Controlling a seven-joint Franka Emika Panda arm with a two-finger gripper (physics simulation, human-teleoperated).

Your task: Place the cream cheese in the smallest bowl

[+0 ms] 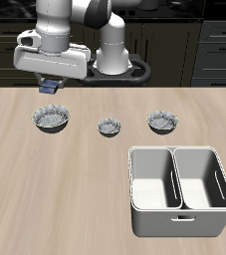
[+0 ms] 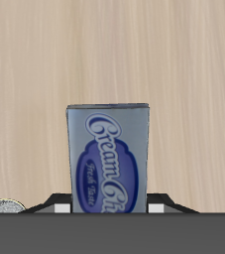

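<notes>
The cream cheese (image 1: 51, 85) is a pale grey box with a dark blue label, held in the air by my gripper (image 1: 51, 80), which is shut on it. In the wrist view the cream cheese (image 2: 109, 159) stands between the two fingers of the gripper (image 2: 109, 201), over bare wooden table. Three speckled bowls stand in a row across the table. The smallest bowl (image 1: 110, 127) is the middle one. The box hangs above and slightly behind the widest bowl (image 1: 51, 120) at one end of the row. A bit of a bowl rim (image 2: 5, 206) shows in the wrist view.
A third speckled bowl (image 1: 162, 121) stands at the other end of the row. A big white double bin (image 1: 180, 189) sits near the table's front edge. The robot's base (image 1: 113, 62) stands behind the bowls.
</notes>
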